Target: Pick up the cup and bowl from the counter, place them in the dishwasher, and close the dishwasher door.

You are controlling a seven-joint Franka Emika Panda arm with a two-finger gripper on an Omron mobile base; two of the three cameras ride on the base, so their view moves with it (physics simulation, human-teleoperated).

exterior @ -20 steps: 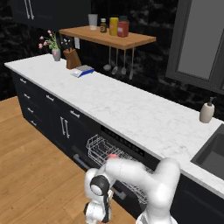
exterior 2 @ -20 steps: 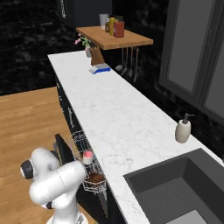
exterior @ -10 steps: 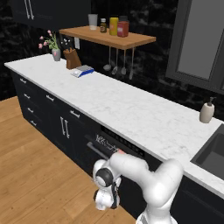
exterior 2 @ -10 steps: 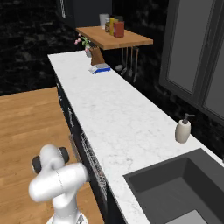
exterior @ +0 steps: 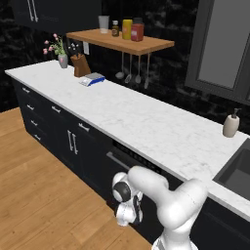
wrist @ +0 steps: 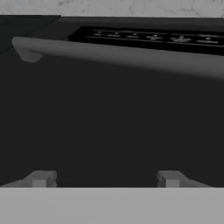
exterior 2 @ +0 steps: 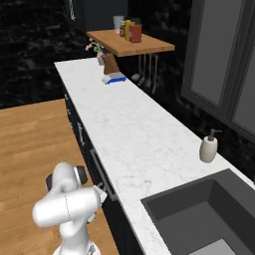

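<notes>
The dishwasher door stands upright against the front of the dishwasher, under the counter. Its long bar handle crosses the hand view, with the control strip above it. My gripper is open right in front of the door panel, fingers wide apart with nothing between them. From the left base view the gripper sits low against the door. The handle also shows below the counter edge. The cup and the bowl are out of view.
A beige soap bottle stands by the sink at the right. Dark handled cabinets run left of the dishwasher. A knife block and a blue item sit far along the counter, under a wooden shelf. Wood floor lies open to the left.
The door has swung up from lying open, with the white rack, cup and bowl showing, to upright against the dishwasher. My arm has followed it in towards the cabinet front.
</notes>
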